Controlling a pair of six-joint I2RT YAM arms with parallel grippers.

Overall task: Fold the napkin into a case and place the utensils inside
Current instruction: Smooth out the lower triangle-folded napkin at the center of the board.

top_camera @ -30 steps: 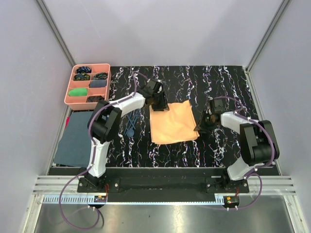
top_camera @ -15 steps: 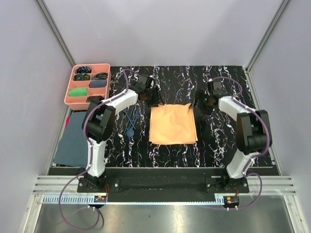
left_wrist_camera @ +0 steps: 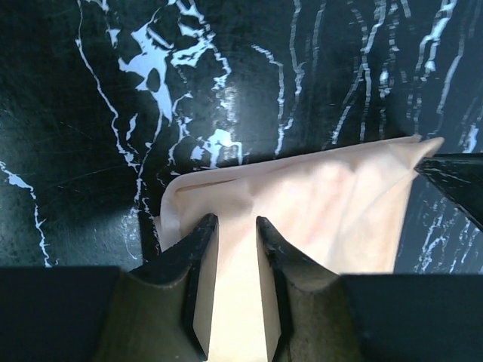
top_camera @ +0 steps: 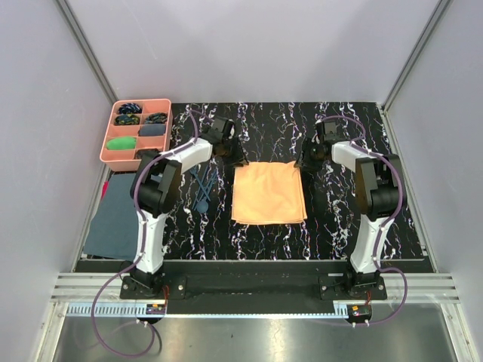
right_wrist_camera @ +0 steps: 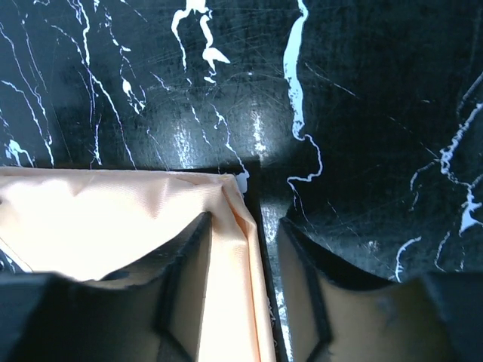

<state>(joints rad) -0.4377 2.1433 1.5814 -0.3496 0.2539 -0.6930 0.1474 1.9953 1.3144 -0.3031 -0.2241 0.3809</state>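
Reaching forward, left hand (left_wrist_camera: 236, 226) and right hand (right_wrist_camera: 241, 226) straddle napkin (top_camera: 268, 192) corners.

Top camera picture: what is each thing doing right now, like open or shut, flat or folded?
Shiny peach-orange fabric napkin: flat on the black marbled table, not yet folded narrow.
Slim dark blue plastic utensils: lying left of the napkin, outside it.
Left gripper: jaws slightly apart over a napkin corner.
Right gripper: jaws open astride the napkin's edge.
Pink compartment tray: holding small bundles.
Dark blue-grey cloth sheet: lying flat.

white arms (top_camera: 151, 237) with black joints (top_camera: 162, 188), purple cables (top_camera: 93, 320), black-fingered left end effector (left_wrist_camera: 234, 222).
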